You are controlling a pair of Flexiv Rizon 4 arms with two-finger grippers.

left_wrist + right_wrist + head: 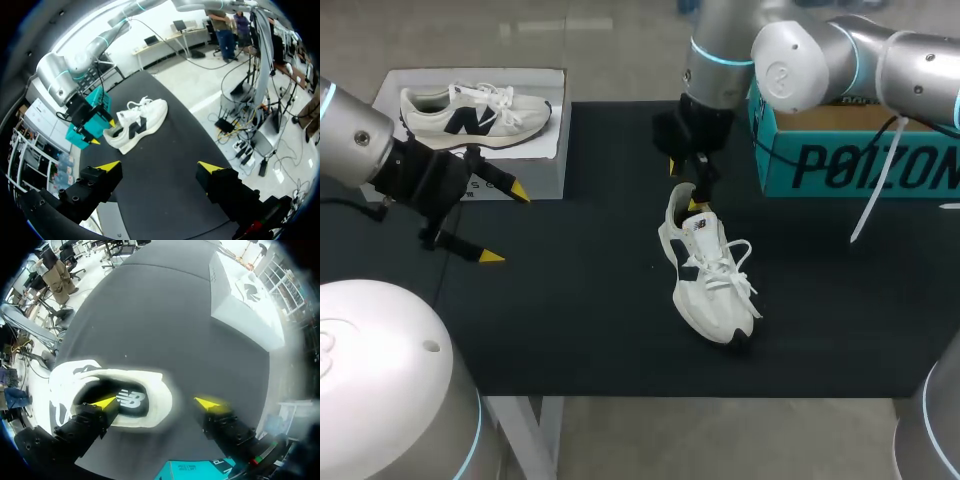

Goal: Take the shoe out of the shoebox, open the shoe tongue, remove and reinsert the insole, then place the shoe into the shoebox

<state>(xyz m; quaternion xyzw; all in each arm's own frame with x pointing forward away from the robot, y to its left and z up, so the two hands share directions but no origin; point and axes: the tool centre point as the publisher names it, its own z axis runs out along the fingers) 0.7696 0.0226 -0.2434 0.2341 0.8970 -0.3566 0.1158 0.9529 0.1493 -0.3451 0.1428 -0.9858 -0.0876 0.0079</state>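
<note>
1. Head view, far left: the left gripper (505,224) hangs over the mat (570,300), fingers spread and empty. It is just in front of a white box (545,175) bearing a second shoe (475,112).
2. Middle: the shoe (712,285) is out of its box and lies unheld on the mat, toe toward the robot.
3. The right gripper (687,188) is at the heel with its fingers apart, gripping nothing. The right wrist view shows one tip down in the shoe's mouth over the insole (131,400) and the other outside the heel, clear of it.
4. Right: the teal shoebox (860,160) stands near the shoe.
5. Risk, as I judge it: nothing steadies the shoe. A pinch on the insole could catch the collar too, so the pull would lift or tip the whole shoe.
</note>
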